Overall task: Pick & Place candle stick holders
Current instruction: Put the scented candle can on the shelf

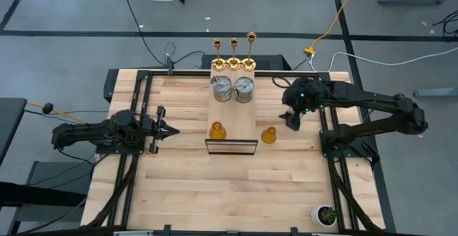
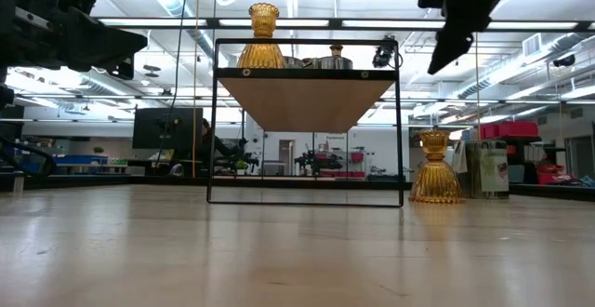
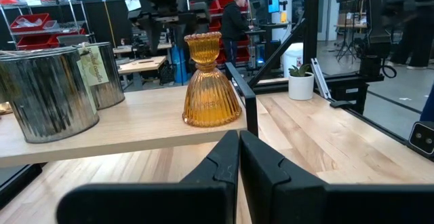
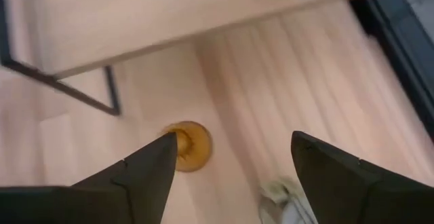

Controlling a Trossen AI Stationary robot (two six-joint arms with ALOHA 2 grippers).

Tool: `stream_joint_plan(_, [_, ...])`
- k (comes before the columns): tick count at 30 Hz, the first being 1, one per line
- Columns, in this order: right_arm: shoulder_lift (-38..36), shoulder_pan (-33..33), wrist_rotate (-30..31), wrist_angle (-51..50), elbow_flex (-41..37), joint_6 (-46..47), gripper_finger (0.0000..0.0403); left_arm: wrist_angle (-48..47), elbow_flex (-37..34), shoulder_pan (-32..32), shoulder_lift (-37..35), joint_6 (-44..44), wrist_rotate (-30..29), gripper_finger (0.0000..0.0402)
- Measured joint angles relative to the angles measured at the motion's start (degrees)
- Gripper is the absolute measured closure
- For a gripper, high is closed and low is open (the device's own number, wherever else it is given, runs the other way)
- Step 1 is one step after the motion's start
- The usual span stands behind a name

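A pale wooden table [image 1: 186, 186] is carrying a small raised shelf [image 1: 231, 114] that is holding one amber holder [image 1: 217, 131], two silver cans [image 1: 232, 88] and three gold candlesticks [image 1: 234, 53], while a second amber holder [image 1: 268, 136] is standing on the table just beside the shelf. The right gripper [image 1: 292, 120] is hanging high, behind and to the right of that holder, with its jaws spread wide and empty, so it should be centring over the holder's narrow neck and descending straight before closing; the left gripper [image 1: 170, 129] is waiting closed and empty near the shelf. The low view is showing the clear air between gripper and holder, which the overhead view is flattening away.
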Motion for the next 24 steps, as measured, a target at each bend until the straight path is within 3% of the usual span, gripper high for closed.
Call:
stream_joint_plan(5, [-0.2, 0.0, 2.9, 0.4, 0.0, 0.7, 0.0113, 0.0, 0.0, 0.0, 0.0, 0.0, 0.0, 0.0383])
stream_joint_plan(16, [-0.3, 0.0, 1.8, 6.3, -2.0, 3.1, 0.0111, 0.0, 0.0, 0.0, 0.0, 0.0, 0.0, 0.0383])
stream_joint_plan(24, [-0.3, 0.0, 4.7, 2.8, -4.9, 8.6, 0.0056, 0.0, 0.0, 0.0, 0.0, 0.0, 0.0, 0.0383])
